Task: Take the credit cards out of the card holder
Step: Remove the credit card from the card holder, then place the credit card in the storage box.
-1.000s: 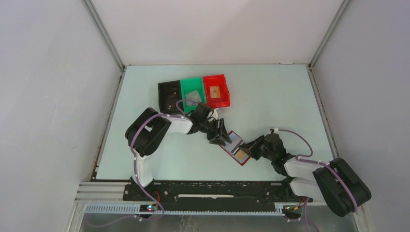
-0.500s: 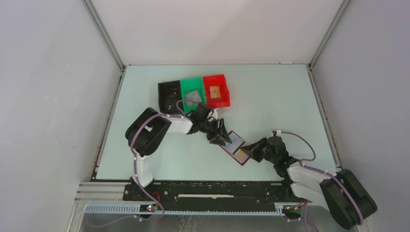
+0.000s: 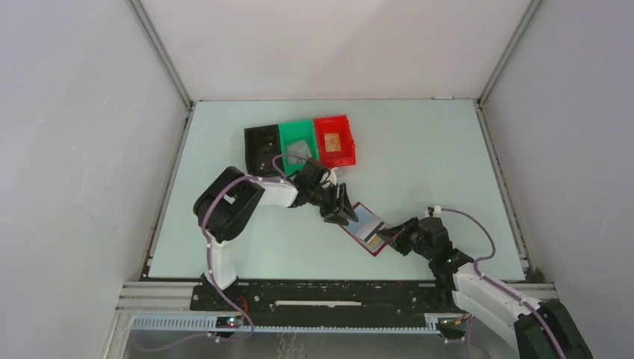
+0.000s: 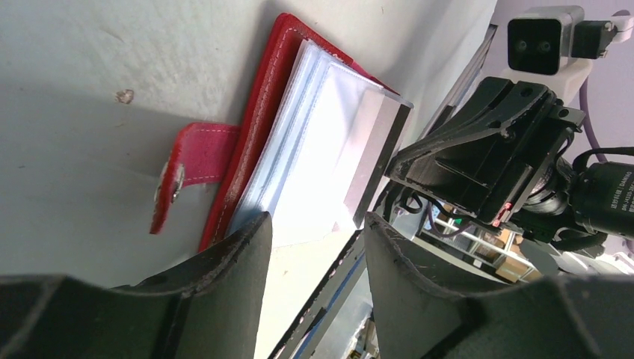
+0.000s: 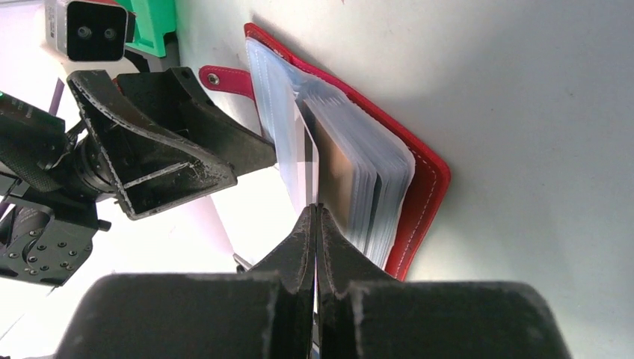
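The dark-red card holder (image 3: 364,224) lies open on the table between my grippers, its clear sleeves fanned up. It shows in the left wrist view (image 4: 262,112) and the right wrist view (image 5: 422,194). My right gripper (image 5: 315,211) is shut on the near edge of a thin pale card (image 5: 309,161) standing among the sleeves; a tan card (image 5: 340,176) sits in a sleeve beside it. In the top view the right gripper (image 3: 387,235) is at the holder's near right corner. My left gripper (image 4: 318,224) is open at the holder's left edge (image 3: 342,213), beside the strap tab (image 4: 194,161).
Three small bins stand behind the left arm: a black one (image 3: 248,149), a green one (image 3: 295,125) with a grey card (image 3: 299,149) in it, and a red one (image 3: 350,142) with a tan card (image 3: 334,142) in it.
My right arm has drawn back toward the near right, its gripper sliding slightly that way while shut on the card. The left gripper and the card holder have stayed put.
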{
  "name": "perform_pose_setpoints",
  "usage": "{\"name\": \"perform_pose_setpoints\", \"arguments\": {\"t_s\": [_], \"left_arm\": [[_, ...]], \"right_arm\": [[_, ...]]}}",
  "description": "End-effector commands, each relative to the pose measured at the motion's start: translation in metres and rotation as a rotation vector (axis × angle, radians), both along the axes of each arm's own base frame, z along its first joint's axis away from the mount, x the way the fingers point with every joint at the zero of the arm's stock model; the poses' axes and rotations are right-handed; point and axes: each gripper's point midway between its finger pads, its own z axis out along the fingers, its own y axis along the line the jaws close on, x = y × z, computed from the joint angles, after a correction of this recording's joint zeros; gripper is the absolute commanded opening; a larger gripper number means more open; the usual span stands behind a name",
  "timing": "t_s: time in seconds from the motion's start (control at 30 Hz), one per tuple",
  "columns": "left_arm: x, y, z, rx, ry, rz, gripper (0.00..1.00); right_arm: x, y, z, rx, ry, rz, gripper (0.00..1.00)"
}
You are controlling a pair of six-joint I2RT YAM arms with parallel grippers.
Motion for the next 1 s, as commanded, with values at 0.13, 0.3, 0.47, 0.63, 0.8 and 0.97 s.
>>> {"name": "perform_pose_setpoints", "arguments": {"t_s": [0.13,0.3,0.47,0.63,0.8,0.97], "left_arm": [[0.008,0.007,0.019,0.052,-0.096,0.008,0.56],[0.003,-0.005,0.041,0.008,-0.130,-0.028,0.57],[-0.009,-0.021,0.053,-0.032,-0.130,-0.086,0.58],[-0.020,-0.036,0.057,-0.059,-0.123,-0.154,0.58],[-0.018,-0.038,0.057,-0.057,-0.124,-0.160,0.59],[-0.017,-0.035,0.054,-0.032,-0.132,-0.165,0.61]], "right_arm": [[-0.003,-0.007,-0.001,-0.030,-0.019,-0.008,0.00],[-0.004,-0.006,-0.002,-0.030,-0.014,-0.002,0.00],[-0.008,-0.009,-0.002,-0.035,-0.008,-0.005,0.00],[-0.012,-0.012,-0.001,-0.040,-0.002,-0.012,0.00],[-0.013,-0.012,0.004,-0.037,-0.024,-0.005,0.00],[-0.012,-0.010,0.012,-0.036,-0.049,0.010,0.00]]}}
